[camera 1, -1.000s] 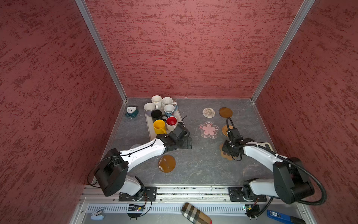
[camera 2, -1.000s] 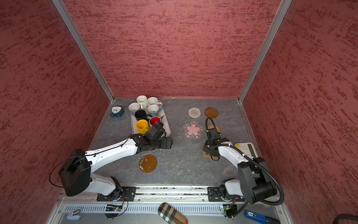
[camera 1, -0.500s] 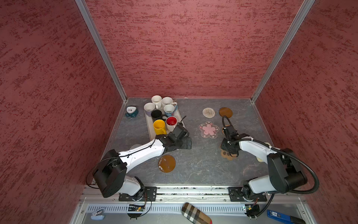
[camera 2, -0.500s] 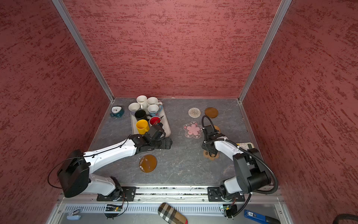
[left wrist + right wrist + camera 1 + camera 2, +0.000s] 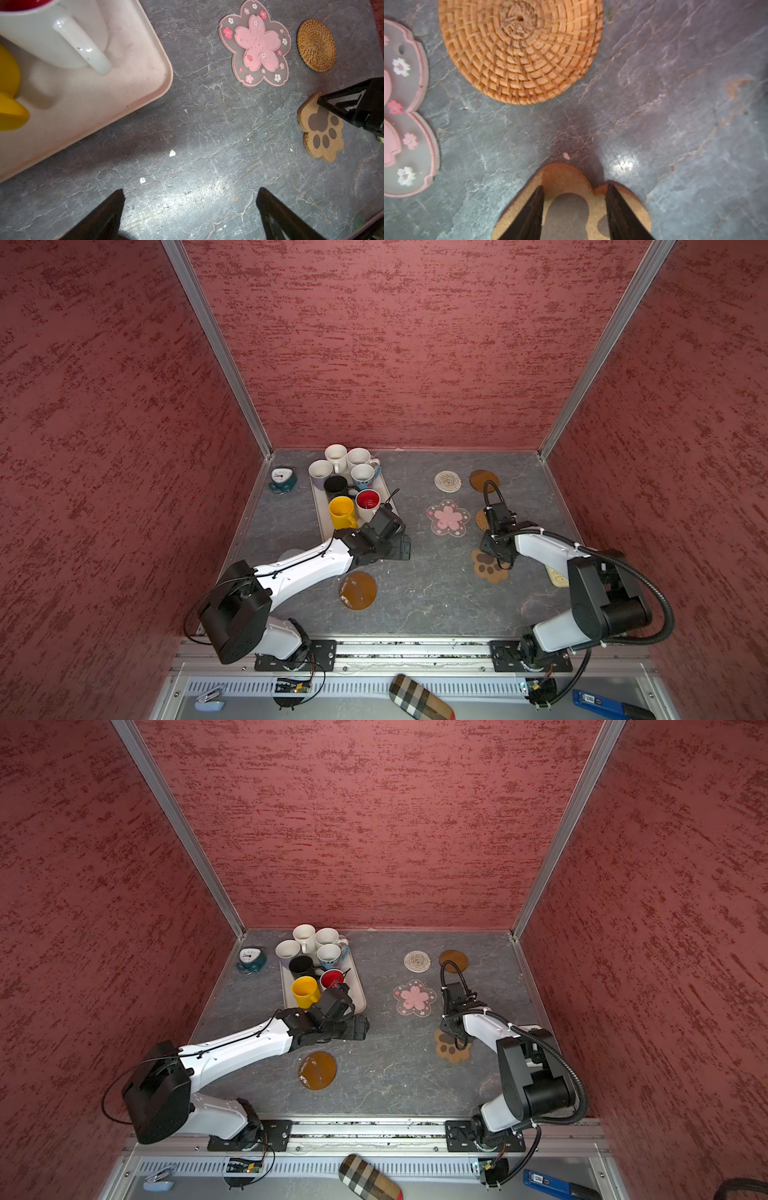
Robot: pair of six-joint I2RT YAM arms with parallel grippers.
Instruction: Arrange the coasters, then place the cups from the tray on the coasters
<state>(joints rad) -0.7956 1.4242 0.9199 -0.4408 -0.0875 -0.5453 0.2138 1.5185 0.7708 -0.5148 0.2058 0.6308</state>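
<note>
Seven cups (image 5: 336, 485): all stand on the tray (image 5: 104, 99), none on a coaster yet. The white one with the red inside (image 5: 368, 502) and the yellow one (image 5: 341, 511) are nearest my left claw (image 5: 191, 190).
Step in hand: arranging the coasters, as I judge it. I take this to be the end of setting one down, with the cups to come afterwards.
Right claw (image 5: 575, 187): fingers parted, nothing clamped between them. The tips are down at the paw-print coaster (image 5: 564, 176), one on each side of its big pad mark. I cannot tell whether they touch it.
Paw-print coaster: flat on the table, directly under my right claw.
Rattan coaster (image 5: 519, 52): just ahead of my right claw, apart from the paw-print one.
Pink flower coaster (image 5: 255, 43): ahead of my left claw, beside the rattan one and not touching it.
Left claw: spread wide and empty, over bare table, with the tray's rounded corner close beside it.
Brown disc (image 5: 358, 590): behind my left claw, near my forearm.
Next move: lift my right claw straight up so the paw-print coaster does not drag. The left claw must then turn to the red-inside cup's handle, which points toward it.
Right arm: elbow folded, forearm running in toward the middle, wrist pitched steeply down.
Left arm: stretched long and low from its base, wrist level, claw facing the table.
</note>
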